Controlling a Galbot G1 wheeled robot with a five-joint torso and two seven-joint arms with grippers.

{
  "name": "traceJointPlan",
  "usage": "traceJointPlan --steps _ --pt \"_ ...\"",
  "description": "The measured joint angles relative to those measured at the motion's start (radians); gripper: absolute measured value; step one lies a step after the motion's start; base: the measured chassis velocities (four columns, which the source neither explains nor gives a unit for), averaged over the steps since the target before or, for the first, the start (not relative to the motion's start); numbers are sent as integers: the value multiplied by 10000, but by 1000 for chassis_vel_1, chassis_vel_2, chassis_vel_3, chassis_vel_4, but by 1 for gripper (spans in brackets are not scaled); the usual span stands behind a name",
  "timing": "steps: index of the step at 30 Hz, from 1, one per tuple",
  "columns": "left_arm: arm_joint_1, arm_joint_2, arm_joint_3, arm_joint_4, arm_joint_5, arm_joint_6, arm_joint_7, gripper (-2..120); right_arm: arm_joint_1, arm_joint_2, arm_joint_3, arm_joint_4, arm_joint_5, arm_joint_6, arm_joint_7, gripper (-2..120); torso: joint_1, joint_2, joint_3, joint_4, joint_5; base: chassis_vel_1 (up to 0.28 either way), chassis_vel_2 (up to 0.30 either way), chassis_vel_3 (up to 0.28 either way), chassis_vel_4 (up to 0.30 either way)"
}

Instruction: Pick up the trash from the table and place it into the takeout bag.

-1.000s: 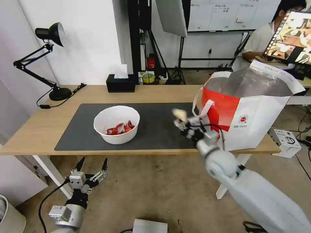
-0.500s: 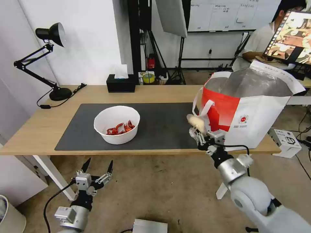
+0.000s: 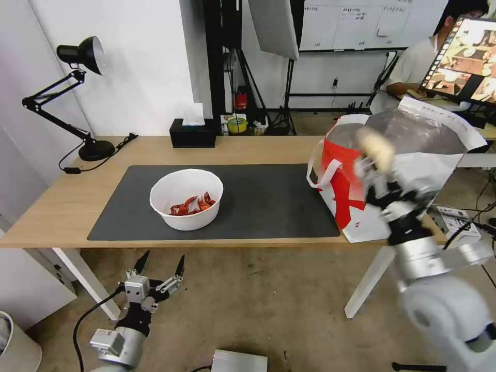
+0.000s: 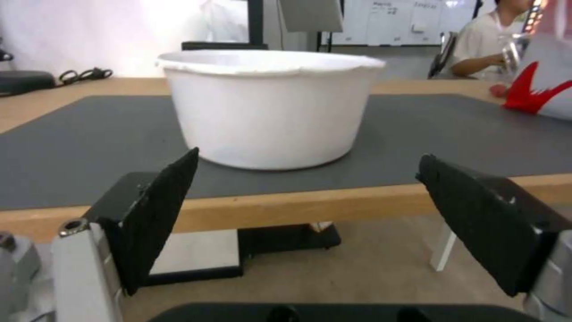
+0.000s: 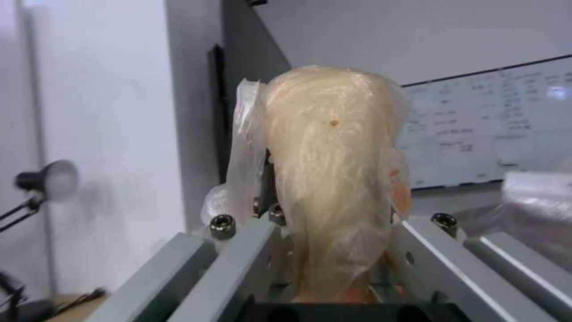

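The ball (image 3: 376, 149), beige and wrapped in clear film, sits pinched in the right gripper (image 3: 380, 168), which is raised in front of the bag's (image 3: 444, 155) open mouth. In the right wrist view the ball (image 5: 330, 179) stands lengthwise out of the closed fingers, its long axis in line with the gripper. The relation that matters: in the head view the ball overlaps the near rim and foil lining of the bag, but whether it is over the opening or short of it cannot be told. The bag stands at the right end of the table (image 3: 62, 206), beside the dark mat (image 3: 268, 206); judging from this, the release calls for the ball to be past the near wall and above the cavity.

The bowl (image 3: 186, 199) with red shells is on the mat, well apart from the bag and nearer the left arm. The left gripper (image 3: 155, 268) is held in front of the table edge with its fingers (image 4: 161, 214) spread wide and holding nothing; in its wrist view the bowl (image 4: 268, 107) lies straight ahead and above the fingertips.
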Motion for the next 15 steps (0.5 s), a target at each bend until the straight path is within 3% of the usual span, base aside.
traceJointPlan --steps 6,8,10,15 --pt "86 -7 113 -47 4 -130 45 100 618 -1082 409 -199 1350 -648 674 7 -1 1 0 0 -1 0 0 0 0" --pt "112 -2 126 -48 -2 -182 83 100 1487 -1826 394 -505 2154 -1240 1251 7 0 0 0 0 -1 0 0 0 0" --pt "120 -3 134 -47 -6 -196 101 100 1813 -2027 309 -616 2425 -1403 1427 7 0 0 0 0 -1 0 0 0 0" --pt "232 -32 310 -230 -42 -245 221 100 4108 -3200 -750 -1779 3817 -2333 2416 7 1 0 1 4 -3 0 0 0 0"
